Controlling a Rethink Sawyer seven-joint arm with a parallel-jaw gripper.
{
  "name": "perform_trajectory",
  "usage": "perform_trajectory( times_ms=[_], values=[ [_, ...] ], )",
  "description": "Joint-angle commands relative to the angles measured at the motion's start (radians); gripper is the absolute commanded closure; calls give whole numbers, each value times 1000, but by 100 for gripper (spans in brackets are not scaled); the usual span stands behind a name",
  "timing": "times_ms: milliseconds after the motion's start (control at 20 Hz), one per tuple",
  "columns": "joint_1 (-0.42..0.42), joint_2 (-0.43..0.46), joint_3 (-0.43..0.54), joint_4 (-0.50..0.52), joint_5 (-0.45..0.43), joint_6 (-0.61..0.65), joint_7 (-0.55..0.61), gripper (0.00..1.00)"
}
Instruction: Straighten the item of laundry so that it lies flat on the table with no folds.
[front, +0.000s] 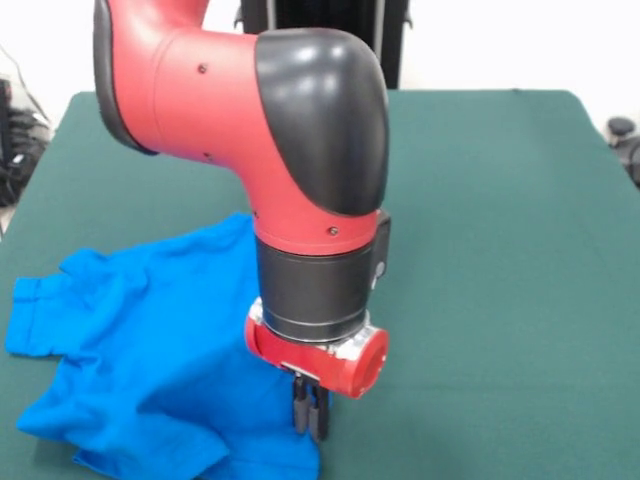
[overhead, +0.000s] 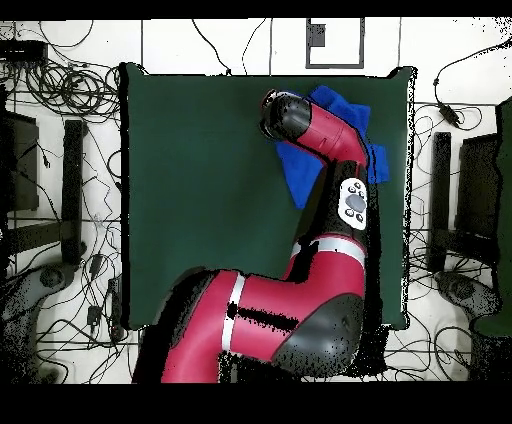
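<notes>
Front view: gripper (front: 310, 410) low at the near edge, fingers close together, tips at the rumpled hem of the blue T-shirt (front: 140, 350); whether fabric is pinched, cannot tell. Shirt bunched and creased on the green table (front: 500, 250), left of the arm (front: 290, 140).

Overhead view: shirt (overhead: 300, 170) near the table's (overhead: 200, 180) top right corner, partly hidden under the arm (overhead: 320, 140).
</notes>
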Motion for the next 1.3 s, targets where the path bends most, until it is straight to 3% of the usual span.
perform_trajectory(
  times_ms=[50, 1300],
  values=[
    [62, 46, 123, 176, -52, -56, 101, 100],
    [103, 40, 95, 197, -21, -48, 166, 100]
  ],
)
